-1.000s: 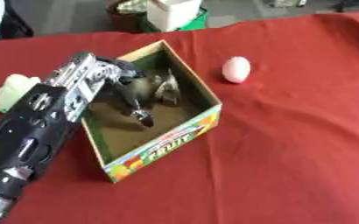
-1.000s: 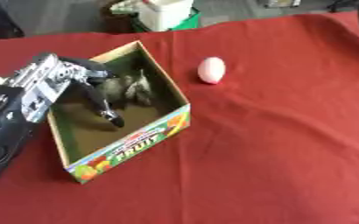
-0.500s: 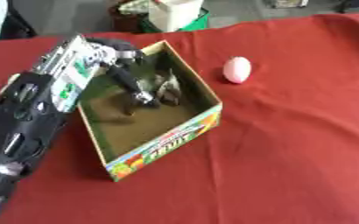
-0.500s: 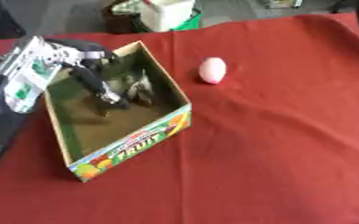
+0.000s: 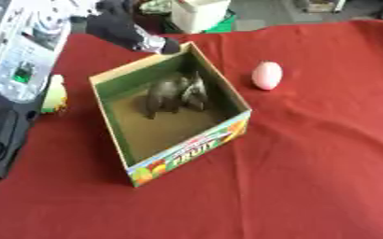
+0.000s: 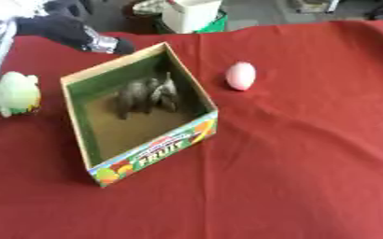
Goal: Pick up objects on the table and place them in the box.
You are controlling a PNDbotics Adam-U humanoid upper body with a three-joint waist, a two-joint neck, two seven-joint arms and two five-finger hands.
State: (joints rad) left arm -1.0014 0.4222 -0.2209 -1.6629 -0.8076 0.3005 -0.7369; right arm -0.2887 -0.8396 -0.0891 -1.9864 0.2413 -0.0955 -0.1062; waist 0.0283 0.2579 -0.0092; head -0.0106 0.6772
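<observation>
The left hand (image 6: 80, 35) has lifted clear of the box (image 6: 145, 154).

Open red cloth right of and in front of the box (image 6: 150, 149); pink egg (image 6: 240, 75) just right; pale-green toy (image 6: 15, 93) left.

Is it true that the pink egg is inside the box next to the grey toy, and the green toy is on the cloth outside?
Not quite. The pink egg is not in the box; it lies on the red cloth to the box's right, as the right eye view shows. The grey toy is inside the box, and the green toy sits on the cloth outside, to the left.
</observation>
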